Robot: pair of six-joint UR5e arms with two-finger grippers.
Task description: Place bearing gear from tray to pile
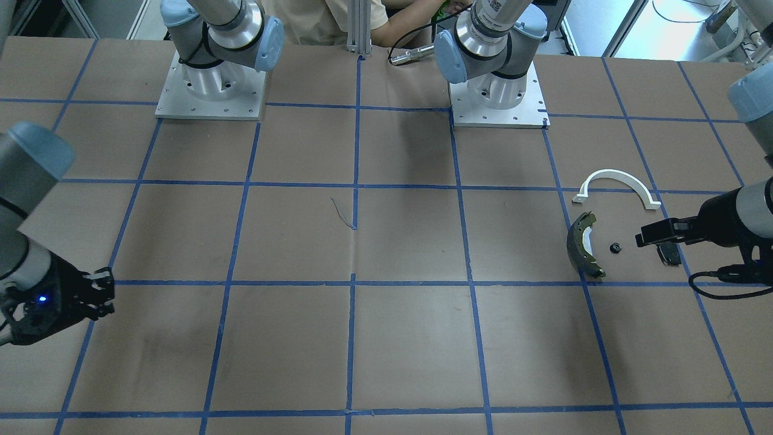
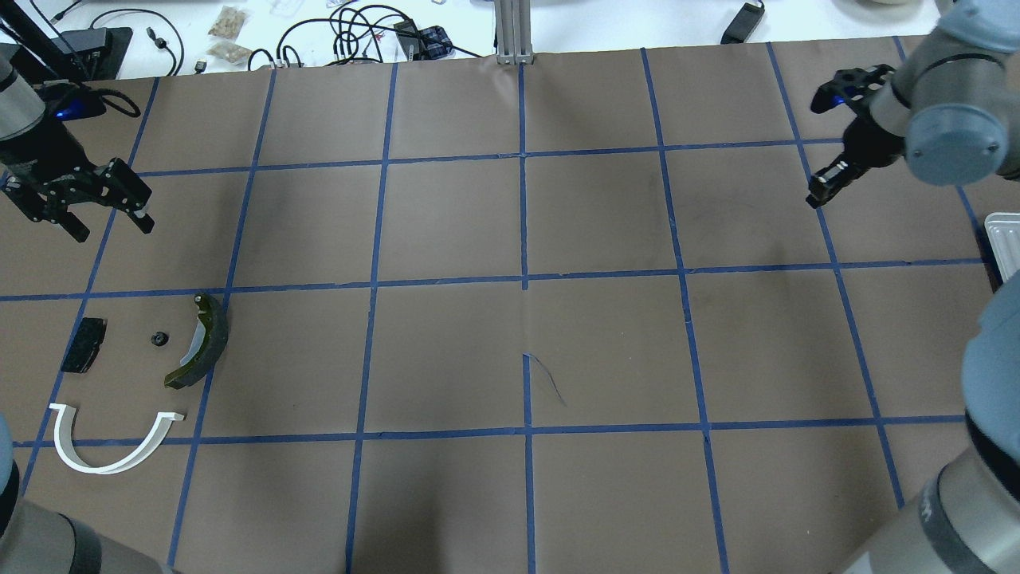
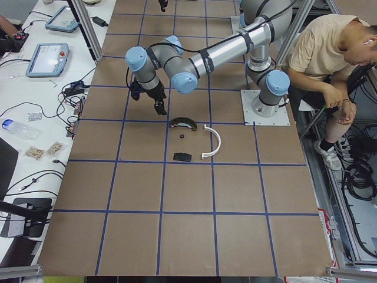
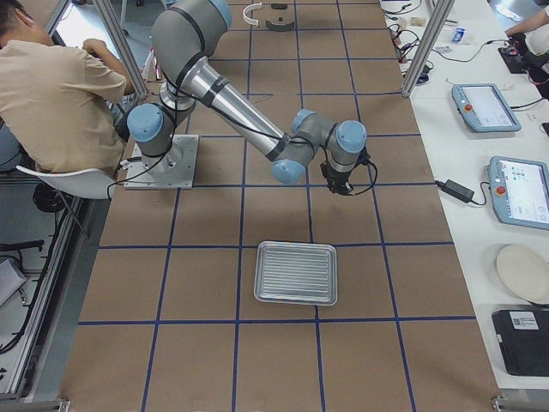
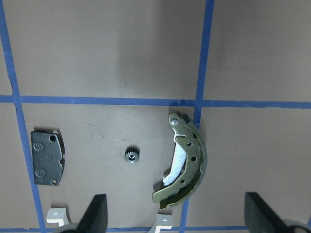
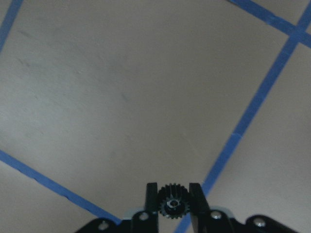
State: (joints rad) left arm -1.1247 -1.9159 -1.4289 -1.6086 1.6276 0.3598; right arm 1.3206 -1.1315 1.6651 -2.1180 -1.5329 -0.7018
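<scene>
My right gripper (image 6: 173, 194) is shut on a small black bearing gear (image 6: 173, 204) and holds it above the brown table, far from the pile; it also shows in the overhead view (image 2: 821, 191). The empty silvery tray (image 4: 261, 273) lies near it. The pile holds a white arch (image 2: 103, 468), an olive brake shoe (image 2: 203, 343), a black pad (image 2: 84, 344) and another small gear (image 2: 159, 338). My left gripper (image 2: 111, 226) is open and empty, above the table just beyond the pile.
Blue tape lines grid the brown table. Both arm bases (image 1: 210, 84) stand at the robot's edge. A seated person (image 3: 330, 53) is beside the bases. Cables and tablets (image 4: 485, 107) lie on the side bench.
</scene>
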